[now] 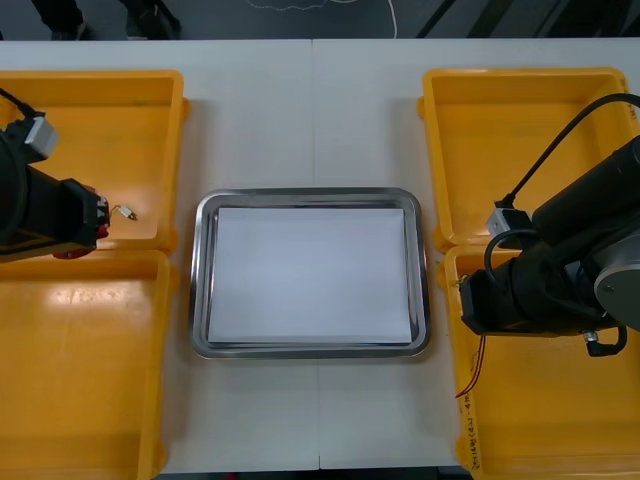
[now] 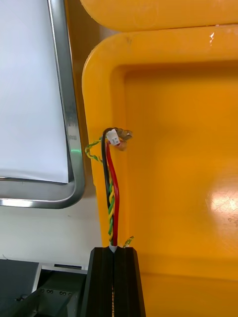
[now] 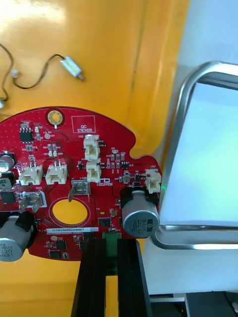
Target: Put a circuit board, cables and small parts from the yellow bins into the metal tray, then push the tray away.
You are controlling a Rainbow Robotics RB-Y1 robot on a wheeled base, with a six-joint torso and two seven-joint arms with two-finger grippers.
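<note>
Front view centre: white-lined metal tray (image 1: 200, 270); left gripper (image 3: 110, 242) clamps circuit board (image 3: 74, 173) marked "QC STICKER"; right gripper (image 2: 115, 250) pinches red-yellow cable (image 2: 112, 183) at lower-right yellow bin (image 1: 560, 430).

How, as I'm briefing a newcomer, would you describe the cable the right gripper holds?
From the metal tray, go to the nearer yellow bin on the robot's right, where the right gripper hangs by the tray-side wall. Its fingers pinch the cable: twisted red, black, yellow and green strands with a white plug, unlike the thin single wire in the far left bin.
</note>
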